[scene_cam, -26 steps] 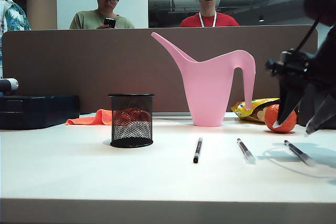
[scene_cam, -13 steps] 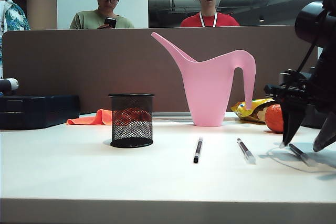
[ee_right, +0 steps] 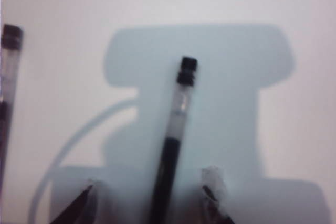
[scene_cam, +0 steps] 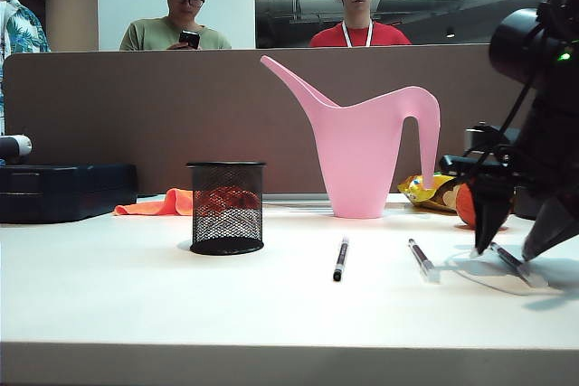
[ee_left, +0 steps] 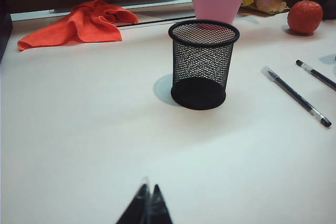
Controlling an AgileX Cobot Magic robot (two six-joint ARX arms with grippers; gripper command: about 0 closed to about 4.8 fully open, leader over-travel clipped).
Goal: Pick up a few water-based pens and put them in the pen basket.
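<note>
The pen basket (scene_cam: pixel 226 208), a black mesh cup, stands upright left of centre on the white table; it also shows in the left wrist view (ee_left: pixel 203 64). Three water-based pens lie in a row to its right: a black one (scene_cam: pixel 340 258), a clear one (scene_cam: pixel 422 258) and the rightmost one (scene_cam: pixel 509 259). My right gripper (scene_cam: pixel 504 250) is open, tips low at the table, straddling the rightmost pen (ee_right: pixel 173 140), which lies loose between the fingers (ee_right: pixel 212 182). The neighbouring pen (ee_right: pixel 6 93) lies off to the side. My left gripper (ee_left: pixel 148 190) is shut and empty, hanging well short of the basket.
A tall pink watering can (scene_cam: pixel 366 146) stands behind the pens. An orange ball (scene_cam: pixel 469 208) and a snack bag (scene_cam: pixel 432 189) sit just behind my right gripper. An orange cloth (scene_cam: pixel 158 203) and a black case (scene_cam: pixel 63 190) lie at the back left, before a brown partition.
My right gripper has come down, from above the table to tips either side of the rightmost pen. The pens, the basket and the left gripper have not moved.
</note>
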